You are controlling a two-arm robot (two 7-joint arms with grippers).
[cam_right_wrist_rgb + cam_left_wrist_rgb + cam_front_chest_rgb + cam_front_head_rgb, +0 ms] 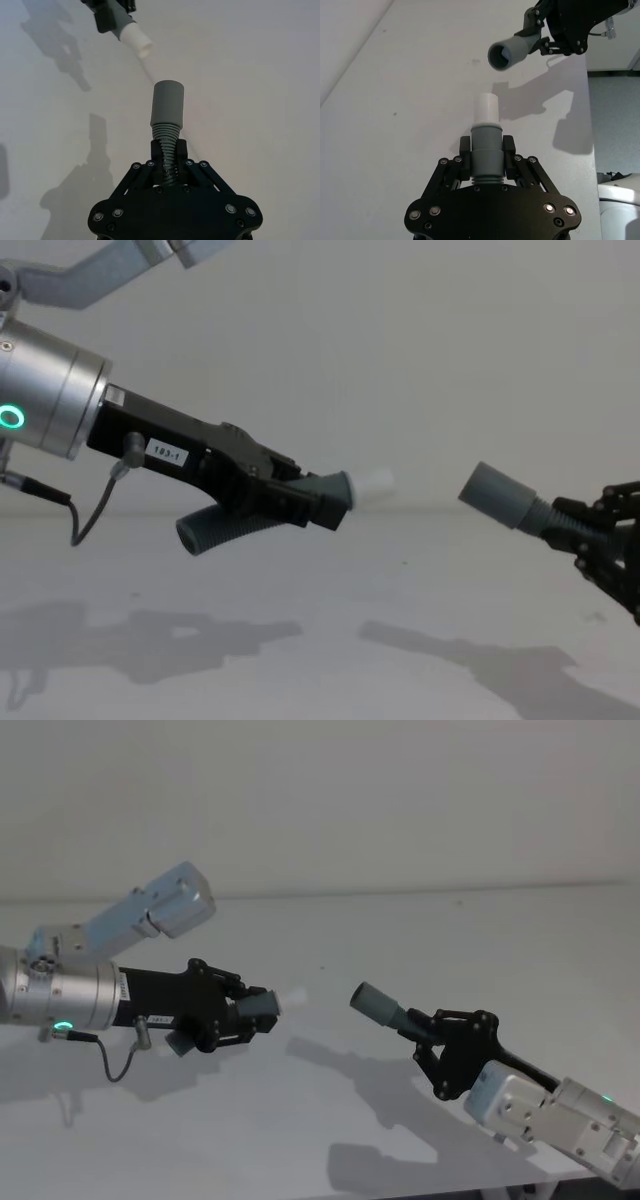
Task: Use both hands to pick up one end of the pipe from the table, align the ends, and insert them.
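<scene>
Both hold tight: left gripper (250,1012) the white-tip piece (485,135), right gripper (425,1032) the grey-cuff piece (167,107). I'd line them up straight first (they're apart), then push gently.

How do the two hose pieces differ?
Left piece, in the left gripper: narrow white tip. Right piece, in the right gripper: wider, hollow grey cuff. Left piece is clamped on a smooth collar, right piece on its ribs. Both are off the table, ends facing, apart.
</scene>
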